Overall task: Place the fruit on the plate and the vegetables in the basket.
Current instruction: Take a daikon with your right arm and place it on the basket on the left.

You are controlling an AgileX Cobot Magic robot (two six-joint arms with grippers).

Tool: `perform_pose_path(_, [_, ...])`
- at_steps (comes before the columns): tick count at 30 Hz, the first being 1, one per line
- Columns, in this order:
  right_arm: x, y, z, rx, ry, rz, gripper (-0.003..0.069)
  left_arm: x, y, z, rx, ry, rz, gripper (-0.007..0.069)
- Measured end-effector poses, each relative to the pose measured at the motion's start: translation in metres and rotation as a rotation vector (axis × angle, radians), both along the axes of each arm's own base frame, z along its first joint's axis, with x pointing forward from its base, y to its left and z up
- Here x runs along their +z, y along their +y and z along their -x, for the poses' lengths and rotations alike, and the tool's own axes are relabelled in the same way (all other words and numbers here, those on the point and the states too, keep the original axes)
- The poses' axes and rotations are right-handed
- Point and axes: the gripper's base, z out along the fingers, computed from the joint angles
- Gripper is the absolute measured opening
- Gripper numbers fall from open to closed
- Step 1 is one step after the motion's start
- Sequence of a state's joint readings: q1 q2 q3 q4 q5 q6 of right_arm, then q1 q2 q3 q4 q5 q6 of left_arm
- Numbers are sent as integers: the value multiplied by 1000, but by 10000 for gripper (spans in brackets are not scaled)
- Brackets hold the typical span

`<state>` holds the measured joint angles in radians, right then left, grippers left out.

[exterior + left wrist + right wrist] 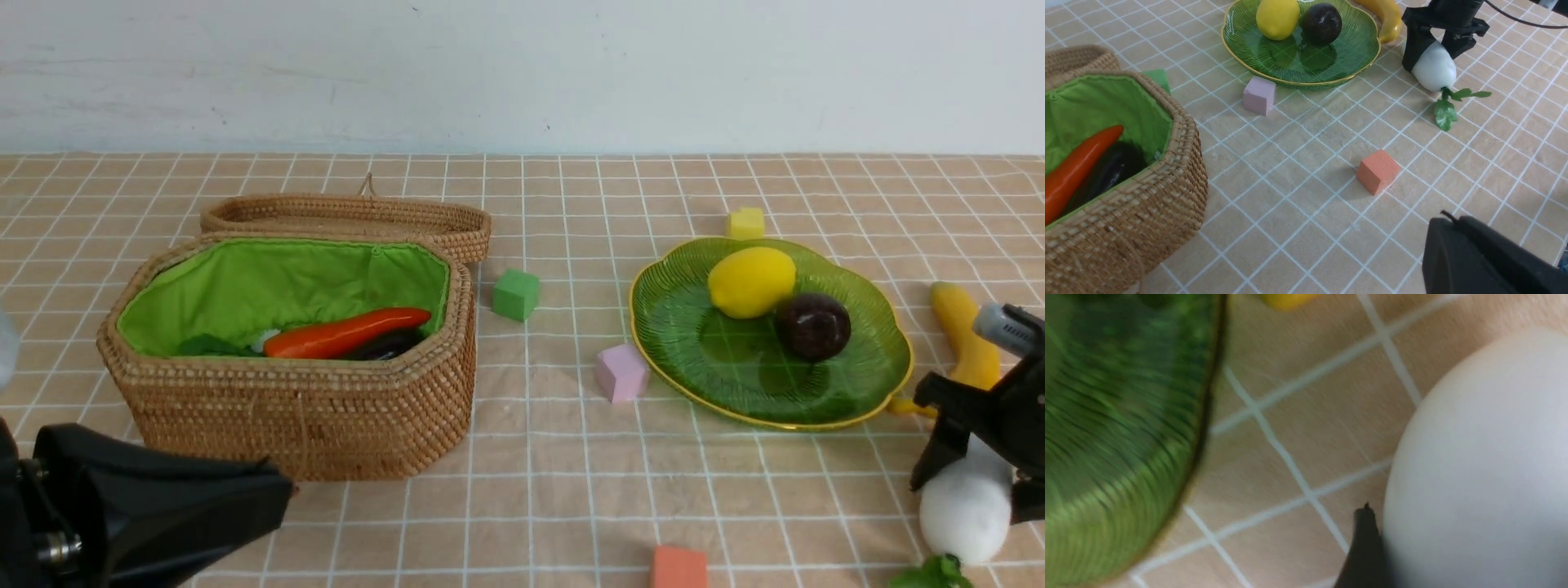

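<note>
I see plain whitish wall (522, 65) at back, few small dark marks. In front, worktop (571, 490) under tan cloth (775, 498) with white grid lines. Light soft, even.

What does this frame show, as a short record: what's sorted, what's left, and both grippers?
basket: carrot, eggplant inside
plate: lemon, mangosteen on it
banana: on table, beside plate
radish: on table, right gripper jaws around it
right gripper: grip unclear
left gripper: shut, empty
loose: green cube, pink cube, yellow cube, orange cube
left to do: banana, radish
</note>
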<state>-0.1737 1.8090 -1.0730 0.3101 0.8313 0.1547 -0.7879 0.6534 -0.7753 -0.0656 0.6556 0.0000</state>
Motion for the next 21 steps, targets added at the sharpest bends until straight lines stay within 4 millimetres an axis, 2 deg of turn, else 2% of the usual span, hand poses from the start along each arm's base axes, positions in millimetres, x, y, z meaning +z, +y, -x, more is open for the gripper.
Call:
perform_pose_path(3, [13,-1,8,39,20,25,507,0,1,-1,6,-19,-23,-13])
perform_pose_path(7, [72,11,33,87,-68,31,507,0,3,-3,22,-38,-44,-13])
perform_pose_path(9, [111,36,39,208,-192,25,507,-1,6,-5,62,-28,-49,-13])
perform_pose_path(10, [113,35,38,216,-201,29,507,-1,6,-5,75,-25,-49,-13])
perform_pose_path(11, [141,63,36,348,-322,6,507,-3,10,-7,125,-9,-55,-13])
perform_pose_path(14, [199,132,29,665,-606,-51,507,-7,20,-11,258,40,-82,-13])
perform_pose_path(15, [202,142,29,695,-626,-65,507,-7,20,-12,267,43,-83,-13])
perform_pose_path(16, [223,177,27,830,-757,-88,507,-8,25,-13,326,64,-91,-13])
perform_pose_path(17, [227,187,27,868,-793,-92,507,-9,26,-13,341,68,-92,-13])
perform_pose_path(18, [246,221,24,1001,-938,-86,507,-9,31,-13,388,80,-92,-13])
perform_pose_path(19, [251,253,21,1098,-1039,-81,507,-9,33,-12,412,88,-89,-13])
perform_pose_path(20, [258,266,20,1146,-1104,-64,507,-9,35,-12,422,87,-84,-13])
perform_pose_path(21, [257,291,15,1205,-1175,-56,507,-8,36,-11,430,86,-77,-13])
